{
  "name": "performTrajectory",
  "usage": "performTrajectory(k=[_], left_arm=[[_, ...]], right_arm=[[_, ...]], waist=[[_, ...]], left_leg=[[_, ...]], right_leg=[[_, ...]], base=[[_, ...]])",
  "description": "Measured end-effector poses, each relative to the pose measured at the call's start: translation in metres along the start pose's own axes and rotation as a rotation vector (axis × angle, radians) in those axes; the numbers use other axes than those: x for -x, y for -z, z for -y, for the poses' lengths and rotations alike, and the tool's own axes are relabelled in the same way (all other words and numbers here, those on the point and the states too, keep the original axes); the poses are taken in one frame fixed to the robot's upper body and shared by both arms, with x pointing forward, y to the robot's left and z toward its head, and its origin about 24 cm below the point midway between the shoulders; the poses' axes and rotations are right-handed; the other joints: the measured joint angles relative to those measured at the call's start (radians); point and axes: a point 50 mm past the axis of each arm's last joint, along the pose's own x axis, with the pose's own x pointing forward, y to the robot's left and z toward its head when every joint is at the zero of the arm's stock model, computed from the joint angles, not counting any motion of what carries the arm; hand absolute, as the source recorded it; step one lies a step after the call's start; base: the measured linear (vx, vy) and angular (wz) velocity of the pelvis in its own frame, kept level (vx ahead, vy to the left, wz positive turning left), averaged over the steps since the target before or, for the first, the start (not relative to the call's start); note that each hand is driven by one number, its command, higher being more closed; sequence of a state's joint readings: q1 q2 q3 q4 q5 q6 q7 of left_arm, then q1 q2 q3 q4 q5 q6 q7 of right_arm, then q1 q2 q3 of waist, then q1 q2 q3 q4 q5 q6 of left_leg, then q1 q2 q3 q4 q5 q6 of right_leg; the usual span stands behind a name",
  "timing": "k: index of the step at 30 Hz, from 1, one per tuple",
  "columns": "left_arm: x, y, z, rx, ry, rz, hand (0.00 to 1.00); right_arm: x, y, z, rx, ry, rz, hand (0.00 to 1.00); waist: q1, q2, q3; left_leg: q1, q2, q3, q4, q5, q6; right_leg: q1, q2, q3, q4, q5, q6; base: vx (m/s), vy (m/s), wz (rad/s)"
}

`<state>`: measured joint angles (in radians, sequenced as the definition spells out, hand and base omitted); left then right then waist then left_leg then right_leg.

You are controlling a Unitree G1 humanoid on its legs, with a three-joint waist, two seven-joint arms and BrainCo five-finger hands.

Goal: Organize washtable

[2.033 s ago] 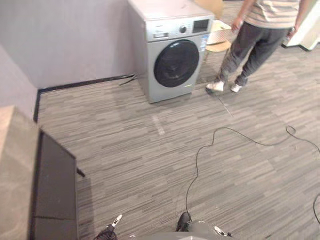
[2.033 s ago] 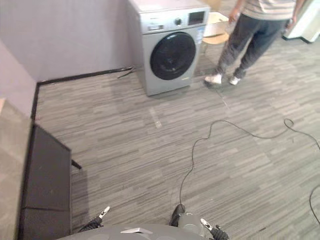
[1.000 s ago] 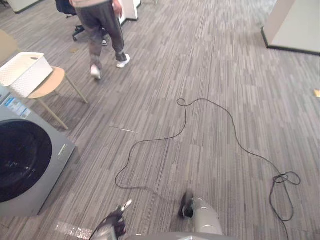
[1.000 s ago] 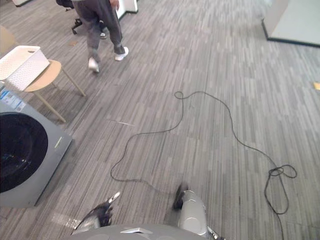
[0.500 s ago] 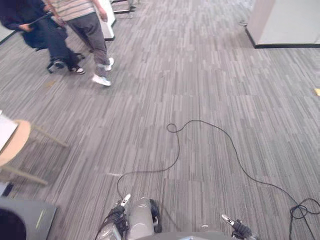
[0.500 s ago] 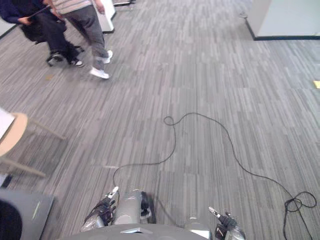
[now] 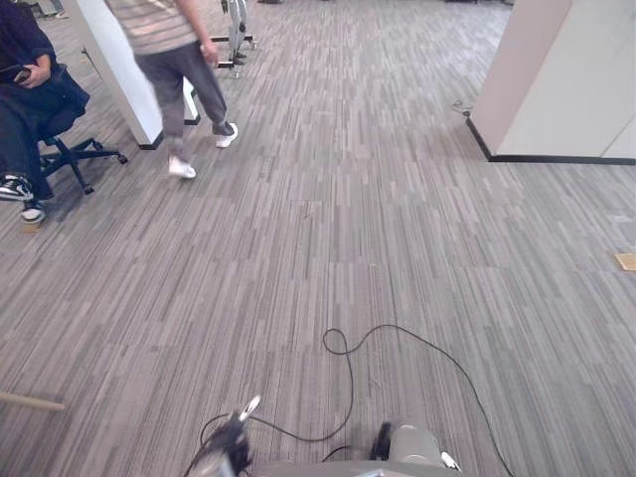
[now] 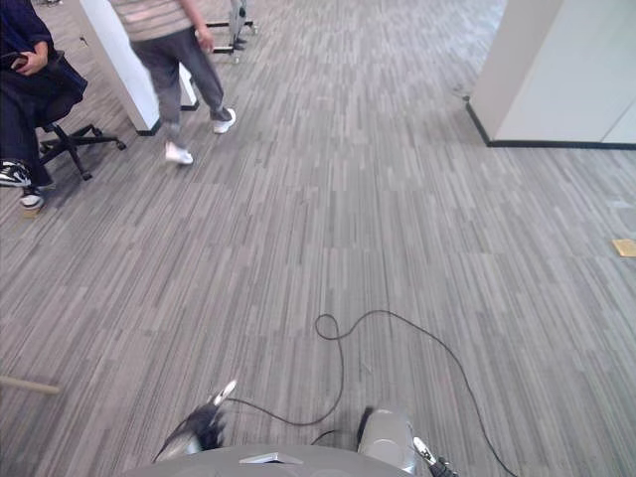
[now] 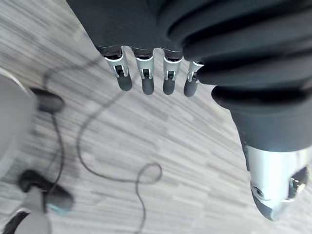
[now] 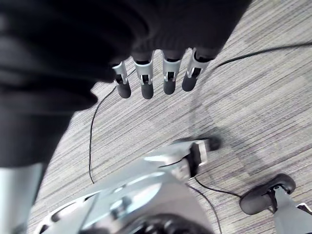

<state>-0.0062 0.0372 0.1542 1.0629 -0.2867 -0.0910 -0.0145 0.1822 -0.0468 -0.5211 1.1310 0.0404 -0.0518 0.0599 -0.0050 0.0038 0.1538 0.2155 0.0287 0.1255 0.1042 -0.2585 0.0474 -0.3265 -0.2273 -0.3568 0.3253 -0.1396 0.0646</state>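
While grey striped carpet floor (image 7: 397, 199) takes up most of both eye views, 1 white wall block (image 7: 566, 79) stands far right w/ black skirting (image 7: 556, 158) along its foot, & 1 white pillar (image 7: 119, 70) stands far left. Btwn those two edges the carpet runs open & wide up the middle to the far end. The right side in front of the wall block is open too.

2 people, both far left. 1 walking person (image 7: 179, 60) in striped top, grey trousers & white shoes is just beside the pillar. 1 seated person (image 7: 30, 89) in dark clothes is on 1 black office chair (image 7: 79, 154) at the left edge, feet out on the carpet.

Left hand (image 9: 147, 73) hangs over the floor, fingers straight in a row, thumb apart, nothing held. Right hand (image 10: 146, 80) same: fingers straight, empty, above carpet.

1 thin tan chair leg shows at the near left edge. 1 small tan scrap (image 7: 626, 260) lies flat at the right edge, well apart from everything else.

Washtable: can't tell where it is from these views.
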Motion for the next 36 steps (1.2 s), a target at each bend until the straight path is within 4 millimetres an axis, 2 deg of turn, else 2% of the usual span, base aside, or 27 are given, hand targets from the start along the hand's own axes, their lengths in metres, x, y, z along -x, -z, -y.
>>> performTrajectory(k=[1, 2, 3, 4, 5, 6, 7, 8, 9, 11, 13, 15, 16, 17, 19, 20, 21, 22, 23, 24, 26, 27, 30, 31, 33, 34, 36], left_arm=[[-0.001, -0.004, 0.007, -0.001, 0.022, 0.014, 0.00], [-0.001, -0.001, 0.019, 0.010, 0.050, 0.006, 0.00], [0.003, 0.016, 0.023, 0.012, 0.059, -0.036, 0.00], [0.004, 0.020, 0.027, 0.019, 0.069, -0.051, 0.00], [0.005, 0.023, 0.032, -0.005, 0.096, -0.065, 0.00], [0.005, 0.023, 0.027, 0.023, 0.077, -0.061, 0.00], [0.006, 0.026, 0.023, 0.029, 0.063, -0.069, 0.00], [0.008, 0.029, 0.017, 0.023, 0.049, -0.077, 0.00], [0.008, 0.028, 0.013, -0.001, 0.048, -0.070, 0.00], [0.008, 0.026, 0.005, -0.031, 0.034, -0.062, 0.00], [0.007, 0.017, 0.000, -0.045, 0.024, -0.028, 0.00], [0.009, 0.017, -0.005, -0.066, 0.019, -0.025, 0.00], [0.009, 0.017, -0.003, -0.074, 0.023, -0.014, 0.00], [0.009, 0.013, -0.004, -0.072, 0.017, 0.007, 0.00], [0.009, 0.010, -0.014, -0.086, -0.006, 0.018, 0.00], [0.008, 0.007, -0.016, -0.086, -0.017, 0.019, 0.00], [0.008, 0.004, -0.025, -0.095, -0.042, 0.016, 0.00], [0.007, 0.002, -0.028, -0.097, -0.050, 0.018, 0.00], [0.007, 0.003, -0.030, -0.098, -0.061, 0.004, 0.00], [0.007, 0.007, -0.031, -0.107, -0.063, -0.014, 0.00], [0.008, 0.012, -0.031, -0.105, -0.064, -0.042, 0.00], [0.010, 0.019, -0.029, -0.100, -0.058, -0.065, 0.00], [0.012, 0.031, -0.024, -0.049, -0.063, -0.092, 0.00], [0.013, 0.034, -0.022, -0.046, -0.057, -0.104, 0.00], [0.013, 0.032, -0.026, -0.034, -0.061, -0.094, 0.00], [0.013, 0.031, -0.030, -0.008, -0.079, -0.092, 0.00], [0.015, 0.042, -0.015, 0.028, -0.059, -0.109, 0.00]], right_arm=[[0.001, 0.005, -0.001, -0.008, 0.001, -0.019, 0.00], [0.002, 0.010, 0.002, -0.010, 0.011, -0.044, 0.00], [0.004, 0.016, 0.011, -0.006, 0.035, -0.063, 0.00], [0.004, 0.015, 0.012, -0.015, 0.039, -0.065, 0.00], [0.004, 0.014, 0.018, -0.045, 0.060, -0.062, 0.00], [0.005, 0.013, 0.023, -0.059, 0.076, -0.055, 0.00], [0.005, 0.012, 0.026, -0.061, 0.083, -0.055, 0.00], [0.003, 0.007, 0.025, -0.058, 0.081, -0.043, 0.00], [0.002, 0.003, 0.021, -0.053, 0.076, -0.038, 0.00], [-0.001, -0.011, 0.020, 0.005, 0.071, -0.006, 0.00], [-0.007, -0.035, 0.001, 0.018, 0.036, 0.068, 0.00], [-0.008, -0.040, -0.007, 0.021, 0.016, 0.080, 0.00], [-0.009, -0.044, -0.010, 0.052, 0.008, 0.101, 0.00], [-0.009, -0.047, -0.010, 0.083, 0.008, 0.109, 0.00], [-0.008, -0.036, -0.014, 0.097, 0.001, 0.074, 0.00], [-0.008, -0.029, -0.018, 0.092, -0.010, 0.050, 0.00], [-0.006, -0.014, -0.022, 0.072, -0.015, 0.004, 0.00], [-0.006, -0.008, -0.023, 0.057, -0.015, -0.017, 0.00], [-0.004, 0.003, -0.020, 0.023, -0.003, -0.050, 0.00], [-0.002, 0.007, -0.015, 0.001, 0.008, -0.059, 0.00], [-0.003, 0.003, -0.015, -0.011, -0.001, -0.044, 0.00], [-0.004, -0.004, -0.014, -0.006, -0.001, -0.018, 0.00], [-0.004, -0.012, -0.009, -0.001, 0.002, 0.017, 0.00], [-0.004, -0.012, -0.007, 0.003, 0.004, 0.023, 0.00], [-0.003, -0.008, -0.009, 0.005, -0.001, 0.011, 0.00], [-0.002, -0.003, -0.012, 0.019, -0.010, 0.000, 0.00], [-0.002, -0.010, 0.000, 0.069, 0.010, 0.024, 0.00]], waist=[[-0.003, -0.011, -0.003], [-0.019, 0.001, -0.010], [-0.043, 0.018, -0.041], [-0.047, 0.017, -0.039], [-0.050, 0.052, -0.037], [-0.043, 0.094, -0.036], [-0.039, 0.098, -0.033], [-0.039, 0.105, -0.026], [-0.038, 0.107, -0.019], [-0.029, 0.100, -0.019], [-0.005, 0.070, 0.002], [0.001, 0.054, 0.012], [0.002, 0.069, 0.005], [0.014, 0.067, 0.004], [0.025, 0.029, -0.017], [0.010, -0.016, -0.032], [-0.001, -0.065, -0.036], [-0.005, -0.084, -0.034], [-0.008, -0.091, -0.033], [-0.015, -0.080, -0.027], [-0.010, -0.072, -0.024], [-0.009, -0.046, -0.009], [-0.009, -0.007, -0.011], [-0.012, 0.004, -0.016], [-0.001, -0.022, -0.025], [0.001, -0.036, -0.029], [0.011, 0.020, -0.055]], left_leg=[[0.027, -0.006, -0.011, 0.011, -0.043, -0.008], [0.066, 0.012, -0.027, 0.015, -0.084, 0.002], [0.080, 0.038, -0.019, 0.119, -0.105, 0.007], [0.036, 0.054, 0.005, 0.251, -0.090, -0.017], [-0.070, 0.125, -0.001, 0.542, -0.018, -0.090], [-0.151, 0.183, -0.025, 0.756, 0.166, -0.122], [-0.177, 0.202, -0.035, 0.834, 0.269, -0.150], [-0.216, 0.218, -0.040, 0.953, 0.283, -0.153], [-0.272, 0.224, -0.032, 1.050, 0.228, -0.126], [-0.356, 0.217, 0.022, 1.021, 0.131, -0.103], [-0.453, 0.176, 0.075, 0.666, 0.056, -0.090], [-0.454, 0.140, 0.089, 0.291, 0.116, -0.118], [-0.485, 0.138, 0.075, 0.106, 0.158, -0.152], [-0.531, 0.145, 0.050, 0.163, 0.236, -0.149], [-0.543, 0.106, 0.046, 0.223, 0.277, -0.133], [-0.534, 0.059, 0.016, 0.240, 0.279, -0.075], [-0.491, 0.012, 0.022, 0.247, 0.258, -0.043], [-0.463, -0.008, 0.023, 0.247, 0.243, -0.034], [-0.406, -0.029, 0.013, 0.244, 0.202, -0.018], [-0.359, -0.037, -0.005, 0.231, 0.176, -0.011], [-0.264, -0.045, -0.012, 0.172, 0.164, -0.005], [-0.157, -0.037, -0.013, 0.085, 0.164, -0.005], [-0.058, -0.010, -0.019, 0.008, 0.156, -0.016], [-0.041, 0.007, -0.031, 0.015, 0.125, -0.029], [-0.038, 0.007, -0.049, 0.059, 0.069, -0.070], [-0.037, 0.012, -0.067, 0.104, 0.020, -0.098], [-0.031, 0.081, -0.031, 0.124, 0.005, -0.111]], right_leg=[[-0.022, -0.006, 0.000, -0.087, 0.072, 0.003], [-0.031, 0.003, 0.032, -0.035, 0.144, -0.005], [-0.054, 0.024, 0.079, 0.105, 0.144, -0.024], [-0.051, 0.026, 0.101, 0.147, 0.134, -0.041], [0.000, 0.042, 0.067, 0.176, 0.079, -0.071], [0.063, 0.077, 0.045, 0.182, 0.023, -0.089], [0.103, 0.090, 0.044, 0.178, -0.006, -0.099], [0.169, 0.103, 0.044, 0.164, -0.046, -0.104], [0.268, 0.122, 0.049, 0.116, -0.066, -0.101], [0.381, 0.140, 0.071, 0.008, -0.077, -0.098], [0.479, 0.131, 0.110, -0.072, -0.079, -0.078], [0.532, 0.118, 0.126, -0.102, -0.122, -0.061], [0.567, 0.134, 0.137, -0.119, -0.157, -0.044], [0.597, 0.140, 0.162, -0.129, -0.188, -0.036], [0.605, 0.104, 0.190, -0.099, -0.207, -0.068], [0.573, 0.066, 0.214, 0.000, -0.176, -0.039], [0.539, 0.017, 0.240, 0.149, -0.132, 0.002], [0.522, 0.001, 0.255, 0.232, -0.087, 0.029], [0.466, -0.009, 0.300, 0.408, 0.077, 0.099], [0.412, -0.010, 0.320, 0.550, 0.132, 0.141], [0.284, -0.027, 0.307, 0.736, 0.067, 0.078], [0.229, -0.036, 0.248, 0.708, -0.028, 0.023], [0.185, -0.033, 0.159, 0.438, -0.086, 0.007], [0.188, -0.020, 0.143, 0.232, -0.068, 0.027], [0.199, -0.019, 0.171, -0.039, 0.028, 0.035], [0.218, -0.018, 0.181, -0.064, 0.171, 0.047], [0.238, 0.028, 0.127, -0.036, 0.112, 0.022]], base=[[0.00, -0.073, 0.27], [0.42, -0.224, 0.42], [0.55, -0.287, 0.40], [0.71, -0.349, 0.41], [0.67, -0.383, 0.14], [0.71, -0.362, 0.03], [0.65, -0.313, -0.12], [0.60, -0.276, -0.04], [0.69, -0.316, -0.09], [0.52, -0.202, -0.36], [0.06, -0.056, -0.72], [-0.13, 0.035, -0.40], [0.36, 0.076, -0.35], [0.59, 0.081, -0.43], [0.68, 0.050, -0.33], [0.75, 0.064, 0.11], [0.64, 0.074, 0.37], [0.55, 0.086, 0.60], [0.38, 0.075, 0.59], [0.31, 0.076, 0.55], [0.08, 0.007, 0.20], [-0.08, -0.017, -0.02], [-0.17, 0.006, 0.09], [-0.20, 0.031, 0.39], [-0.19, -0.054, 0.42], [0.05, -0.242, 0.34], [0.18, -0.281, 0.39]])
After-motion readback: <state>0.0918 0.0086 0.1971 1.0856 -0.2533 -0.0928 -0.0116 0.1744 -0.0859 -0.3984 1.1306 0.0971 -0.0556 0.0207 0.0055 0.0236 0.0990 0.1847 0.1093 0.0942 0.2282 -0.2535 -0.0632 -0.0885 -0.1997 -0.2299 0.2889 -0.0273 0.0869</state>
